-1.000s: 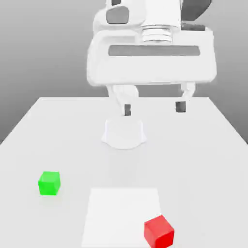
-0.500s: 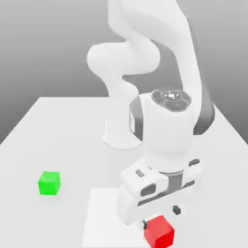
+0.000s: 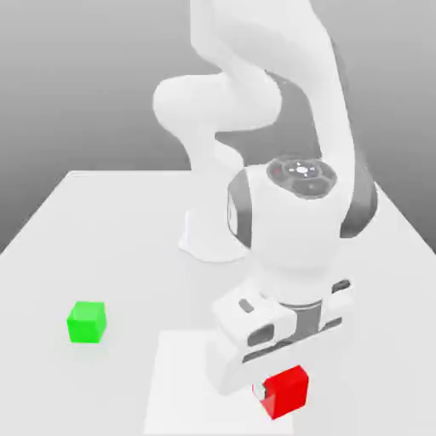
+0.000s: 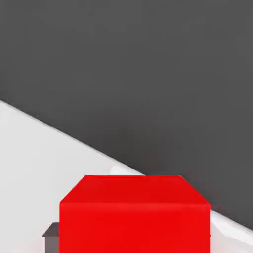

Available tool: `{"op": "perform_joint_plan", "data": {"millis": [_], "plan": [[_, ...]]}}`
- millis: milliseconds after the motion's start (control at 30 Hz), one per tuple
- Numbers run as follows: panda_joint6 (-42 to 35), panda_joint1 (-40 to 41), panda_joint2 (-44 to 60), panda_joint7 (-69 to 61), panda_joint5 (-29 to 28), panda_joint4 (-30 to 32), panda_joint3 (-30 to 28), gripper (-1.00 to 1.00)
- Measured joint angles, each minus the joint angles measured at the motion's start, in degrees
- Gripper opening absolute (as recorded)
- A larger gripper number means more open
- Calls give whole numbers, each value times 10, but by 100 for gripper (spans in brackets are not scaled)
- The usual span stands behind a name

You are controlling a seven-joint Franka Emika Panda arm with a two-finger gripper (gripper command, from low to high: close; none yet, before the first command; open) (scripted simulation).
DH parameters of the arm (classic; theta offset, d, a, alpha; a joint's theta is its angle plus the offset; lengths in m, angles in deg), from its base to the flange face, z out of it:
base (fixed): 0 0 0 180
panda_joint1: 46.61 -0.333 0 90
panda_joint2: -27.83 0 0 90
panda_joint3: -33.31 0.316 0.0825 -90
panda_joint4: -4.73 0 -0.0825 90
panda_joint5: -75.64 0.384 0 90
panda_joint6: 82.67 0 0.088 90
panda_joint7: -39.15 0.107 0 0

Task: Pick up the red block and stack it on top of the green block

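Observation:
The red block is a small bright red cube near the table's front edge, right of centre in the exterior view. My gripper is lowered over it from above and shut on it, with one dark fingertip showing at the block's side. In the hand view the red block sits close up between the fingers, and a grey fingertip presses its side. The green block, a same-sized bright green cube, rests on the table well off to the exterior view's left, apart from the gripper.
The arm's white base stands at the middle back of the white table. A lighter square patch marks the table under the red block. The bulky wrist hangs over the front right area.
The hand came down from high above the table to the red block. Its fingers went from open to shut on the block, which turned square and shifted slightly.

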Motion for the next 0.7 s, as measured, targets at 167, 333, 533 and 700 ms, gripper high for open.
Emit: {"op": "perform_joint_plan", "data": {"millis": [167, 333, 533, 700], "plan": [[-3, 120, -89, 38, -28, 84, -89, -100], [-3, 246, -182, 72, -47, 176, -148, -100], [90, 245, -96, 20, 31, 188, -156, -100], [123, 251, -61, -7, 69, 187, -141, 100]]}}
